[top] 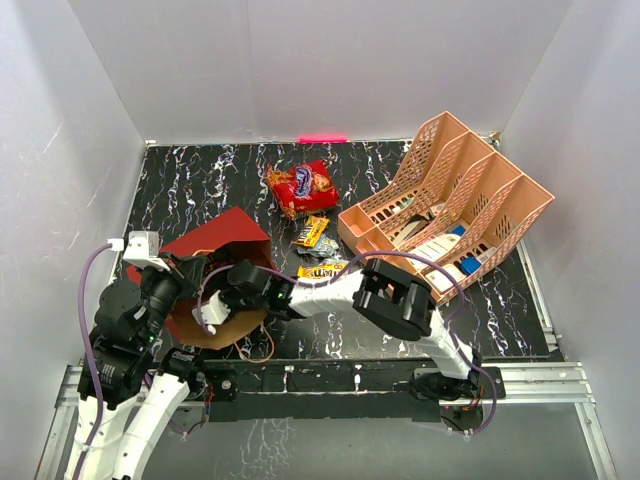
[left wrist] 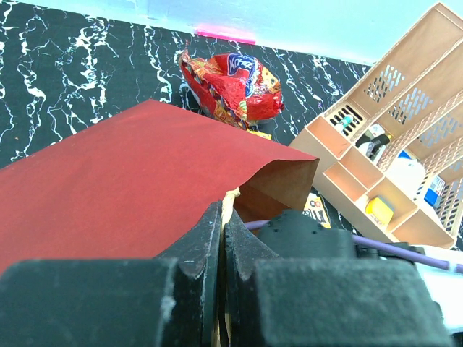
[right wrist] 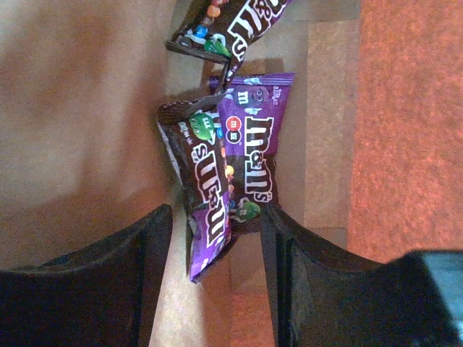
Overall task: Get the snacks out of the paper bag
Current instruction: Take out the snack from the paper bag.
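Right fingers [right wrist: 101,282] half-open, straddling candy packet [right wrist: 210,210].

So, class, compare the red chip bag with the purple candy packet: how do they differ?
The chip bag is red-orange and out on the table; the purple candy packet lies inside the paper bag. The chip bag looks puffy and crinkled, the packet flat. Both are snacks.

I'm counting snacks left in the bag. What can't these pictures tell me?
Top view: paper bag interior, blocked by the right arm across its mouth.
Right wrist view: top brown packet cut off by the edge; anything beneath the purple packet is hidden.
Left wrist view: bag depths hidden behind the left gripper, jaws shut.
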Action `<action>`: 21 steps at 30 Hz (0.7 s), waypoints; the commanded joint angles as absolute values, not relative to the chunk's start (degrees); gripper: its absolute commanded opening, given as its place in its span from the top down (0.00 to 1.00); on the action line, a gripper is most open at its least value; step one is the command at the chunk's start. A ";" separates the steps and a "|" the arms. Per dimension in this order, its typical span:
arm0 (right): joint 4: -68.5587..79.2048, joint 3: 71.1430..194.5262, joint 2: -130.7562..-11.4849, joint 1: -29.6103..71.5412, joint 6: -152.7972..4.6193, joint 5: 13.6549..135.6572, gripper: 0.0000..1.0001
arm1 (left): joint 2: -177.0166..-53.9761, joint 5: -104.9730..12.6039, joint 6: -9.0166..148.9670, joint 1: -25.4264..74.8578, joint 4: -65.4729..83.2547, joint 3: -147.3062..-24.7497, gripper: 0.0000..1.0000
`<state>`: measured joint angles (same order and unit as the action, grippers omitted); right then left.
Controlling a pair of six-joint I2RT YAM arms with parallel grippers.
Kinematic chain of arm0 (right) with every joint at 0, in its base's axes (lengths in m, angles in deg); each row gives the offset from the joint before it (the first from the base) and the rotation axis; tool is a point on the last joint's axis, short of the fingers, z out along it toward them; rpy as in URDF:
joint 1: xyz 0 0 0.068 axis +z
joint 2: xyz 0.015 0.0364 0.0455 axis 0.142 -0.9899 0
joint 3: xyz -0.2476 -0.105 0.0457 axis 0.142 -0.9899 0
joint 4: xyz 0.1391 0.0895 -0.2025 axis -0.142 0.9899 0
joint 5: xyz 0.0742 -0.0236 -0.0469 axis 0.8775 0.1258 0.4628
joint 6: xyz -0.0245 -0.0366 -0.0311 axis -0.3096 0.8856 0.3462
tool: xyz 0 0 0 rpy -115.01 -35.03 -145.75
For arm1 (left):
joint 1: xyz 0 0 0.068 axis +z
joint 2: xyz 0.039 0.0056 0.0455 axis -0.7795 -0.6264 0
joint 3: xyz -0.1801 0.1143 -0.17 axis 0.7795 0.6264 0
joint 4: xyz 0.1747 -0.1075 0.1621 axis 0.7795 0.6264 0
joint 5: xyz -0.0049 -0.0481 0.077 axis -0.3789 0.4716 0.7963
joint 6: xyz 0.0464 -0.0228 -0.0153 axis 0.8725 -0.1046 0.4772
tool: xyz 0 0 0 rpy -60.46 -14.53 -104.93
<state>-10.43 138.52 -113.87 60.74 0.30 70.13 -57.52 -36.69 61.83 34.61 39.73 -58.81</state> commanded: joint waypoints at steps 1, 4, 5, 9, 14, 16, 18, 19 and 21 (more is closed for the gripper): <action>-9.72 146.20 -119.02 61.12 5.00 64.33 0.45 | -57.24 -36.15 61.78 34.93 38.48 -58.90 1.00; -8.51 149.83 -122.88 60.97 5.99 62.55 0.44 | -57.31 -35.84 61.78 34.86 38.67 -58.90 1.00; -8.43 150.67 -123.85 61.00 6.24 62.43 0.44 | -57.38 -35.75 61.77 34.87 38.67 -58.93 1.00; -8.65 156.08 -128.44 60.63 5.64 60.77 0.44 | -57.49 -35.81 61.77 34.86 38.81 -58.96 1.00; -10.16 158.79 -131.29 59.92 3.87 58.91 0.68 | -57.73 -35.06 61.78 34.66 39.50 -59.24 1.00; -10.13 157.47 -129.86 59.88 2.87 58.77 0.83 | -57.91 -34.65 61.71 34.53 39.66 -59.36 1.00; -10.14 154.49 -126.75 59.96 1.00 60.58 0.92 | -58.02 -34.42 61.65 34.58 39.64 -59.34 1.00; -10.17 152.63 -124.25 59.89 -0.18 61.47 0.93 | -58.16 -34.41 61.61 34.53 39.64 -59.23 1.00; -10.15 148.75 -120.30 60.16 -2.84 62.77 0.93 | -58.48 -34.41 61.60 34.57 39.58 -59.30 1.00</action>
